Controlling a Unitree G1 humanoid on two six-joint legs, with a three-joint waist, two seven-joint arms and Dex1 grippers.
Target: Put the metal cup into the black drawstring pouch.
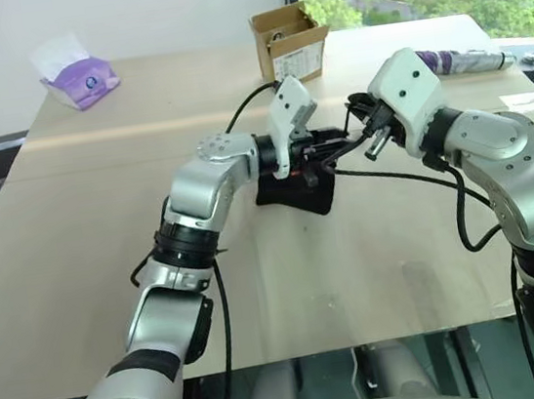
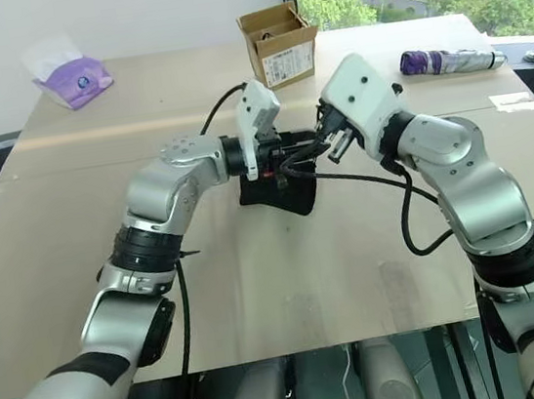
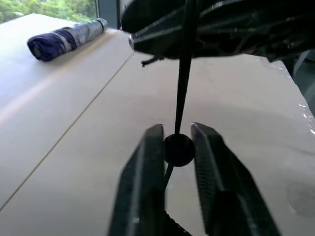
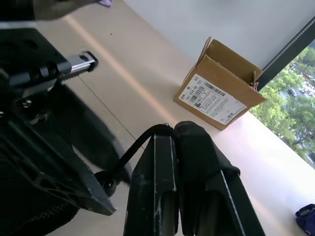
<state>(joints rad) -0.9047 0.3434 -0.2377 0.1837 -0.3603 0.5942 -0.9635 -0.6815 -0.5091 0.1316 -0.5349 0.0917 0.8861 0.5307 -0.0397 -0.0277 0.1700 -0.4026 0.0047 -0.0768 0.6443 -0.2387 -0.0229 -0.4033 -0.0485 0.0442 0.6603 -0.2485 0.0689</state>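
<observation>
Both claws meet mid-frame above the black drawstring pouch [image 1: 294,194] on the surface [image 1: 110,279]. Left claw [image 3: 178,147] pinches the cord toggle [image 3: 178,149]; right claw [image 4: 175,133], clamped shut, grips the cord [image 4: 129,151], probably cinching the mouth. The metal cup I can't spot, perhaps already inside.

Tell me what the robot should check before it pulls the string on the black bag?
1. Left gripper has the cord's toggle between its fingers: ok.
2. Right gripper is shut on the cord: ok.
3. Black drawstring pouch rests on the table: ok.
4. Metal cup inside the pouch: cannot tell.
5. Cardboard box and umbrella stand apart from the arms: ok.
</observation>
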